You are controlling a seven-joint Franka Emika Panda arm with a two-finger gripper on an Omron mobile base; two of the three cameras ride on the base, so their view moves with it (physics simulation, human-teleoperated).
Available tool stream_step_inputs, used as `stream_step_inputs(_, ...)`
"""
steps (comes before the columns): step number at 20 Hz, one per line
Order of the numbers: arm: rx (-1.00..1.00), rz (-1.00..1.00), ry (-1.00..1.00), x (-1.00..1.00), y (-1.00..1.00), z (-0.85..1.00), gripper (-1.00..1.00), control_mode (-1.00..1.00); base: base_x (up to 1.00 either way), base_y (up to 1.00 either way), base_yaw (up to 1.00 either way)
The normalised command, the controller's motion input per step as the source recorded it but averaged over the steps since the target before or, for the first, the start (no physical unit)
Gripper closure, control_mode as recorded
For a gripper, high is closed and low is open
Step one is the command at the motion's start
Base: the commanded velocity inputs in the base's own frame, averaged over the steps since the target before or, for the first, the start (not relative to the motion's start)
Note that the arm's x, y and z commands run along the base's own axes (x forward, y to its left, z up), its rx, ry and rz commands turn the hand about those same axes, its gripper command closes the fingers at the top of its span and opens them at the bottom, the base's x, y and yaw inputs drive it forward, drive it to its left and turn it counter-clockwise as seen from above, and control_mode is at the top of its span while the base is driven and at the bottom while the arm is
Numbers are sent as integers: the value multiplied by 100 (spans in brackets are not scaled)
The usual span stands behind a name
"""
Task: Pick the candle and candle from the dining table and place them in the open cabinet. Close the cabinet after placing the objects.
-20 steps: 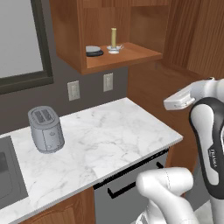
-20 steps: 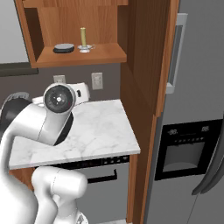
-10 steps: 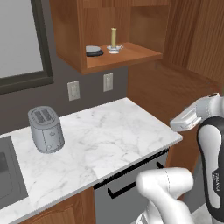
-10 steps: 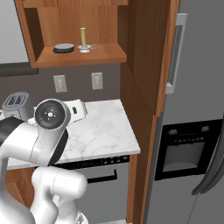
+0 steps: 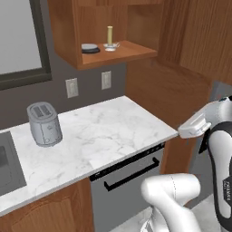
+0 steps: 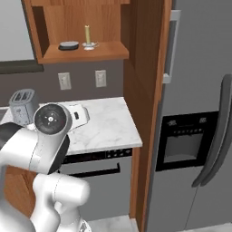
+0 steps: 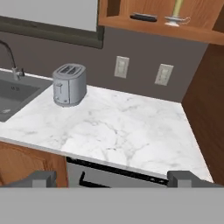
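One stick candle (image 5: 109, 36) already stands on the open cabinet (image 6: 81, 52) shelf beside a flat dark dish (image 5: 90, 47); the golden spool candle can't be found here. Gripper (image 7: 111, 177) hangs back in front of the marble counter (image 5: 97, 133), fingers wide apart and holding nothing, likely free to fetch the second candle.

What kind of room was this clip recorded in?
A rendered home kitchen, by the look of it: a marble counter with a toaster and a dishwasher front below, and a steel fridge beside it.
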Motion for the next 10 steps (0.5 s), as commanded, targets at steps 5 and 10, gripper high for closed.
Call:
stream_step_inputs(5,0,0,0,0,0,0,-100,100,-99,-15,0)
stream_step_inputs(10,0,0,0,0,0,0,-100,100,-86,-35,14)
